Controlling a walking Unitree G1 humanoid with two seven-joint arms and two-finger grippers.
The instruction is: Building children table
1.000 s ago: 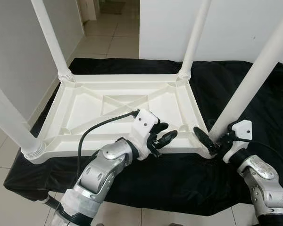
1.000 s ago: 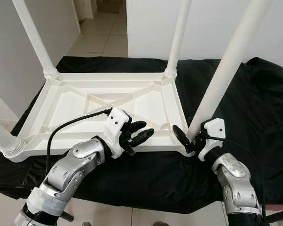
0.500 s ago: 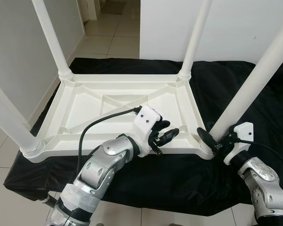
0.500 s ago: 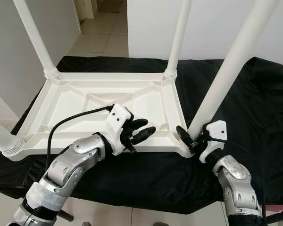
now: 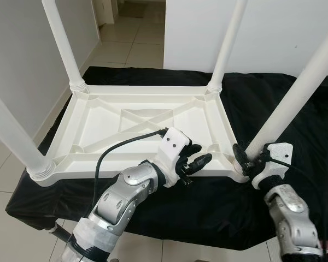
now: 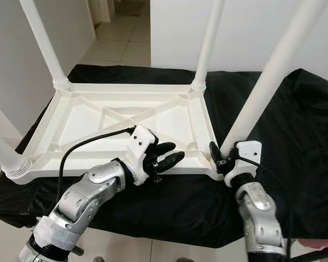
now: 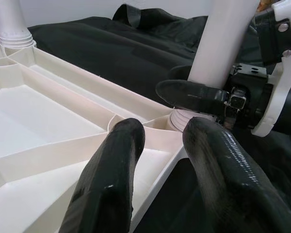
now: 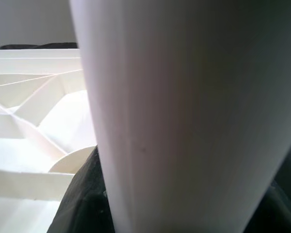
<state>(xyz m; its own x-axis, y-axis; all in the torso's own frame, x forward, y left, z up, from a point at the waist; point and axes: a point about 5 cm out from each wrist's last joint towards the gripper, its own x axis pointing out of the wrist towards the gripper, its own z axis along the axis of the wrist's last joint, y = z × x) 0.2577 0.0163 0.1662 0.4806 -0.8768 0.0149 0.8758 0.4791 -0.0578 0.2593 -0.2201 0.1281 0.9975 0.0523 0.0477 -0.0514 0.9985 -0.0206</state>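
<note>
Left eye view: white table (image 5: 147, 123) upturned; right jaws clasp near leg (image 5: 295, 93); left jaws parted, empty.

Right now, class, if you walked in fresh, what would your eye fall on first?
An upturned white table lies on a black cloth with its four legs pointing up. At the near right corner the right tool clasps the base of a leg. The left tool rests open at the table's near rim.
</note>
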